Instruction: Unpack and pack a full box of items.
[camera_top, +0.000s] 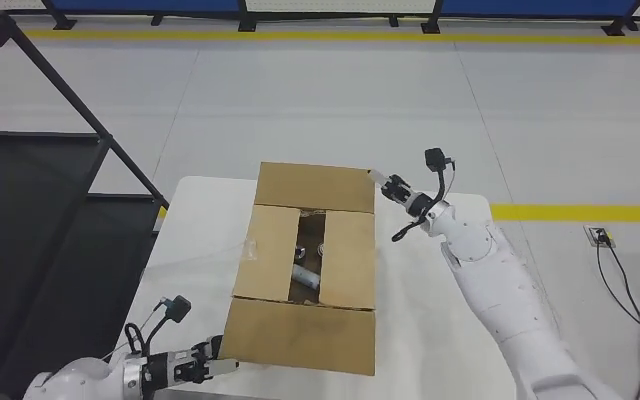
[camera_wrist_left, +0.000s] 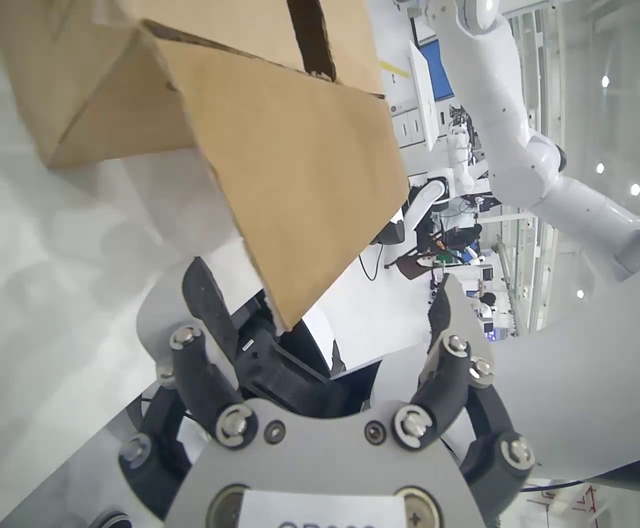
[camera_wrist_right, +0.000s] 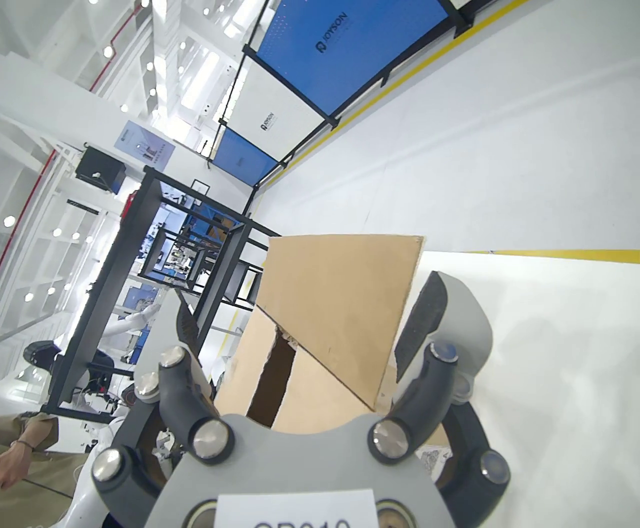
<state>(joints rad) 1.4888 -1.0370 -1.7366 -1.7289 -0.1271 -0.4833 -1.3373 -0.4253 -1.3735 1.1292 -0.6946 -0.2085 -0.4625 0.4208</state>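
A cardboard box stands in the middle of the white table. Its two inner flaps lie nearly shut, and a dark gap between them shows pale items inside. The far flap and the near flap are folded outward. My left gripper is open at the near flap's left corner, whose tip sits between the fingers. My right gripper is open at the far flap's right corner, with the flap between its fingers.
A black metal rack stands off the table's left side. Bare table lies to the right of the box under my right arm and to the left of the box. A yellow floor line runs beyond the table's right edge.
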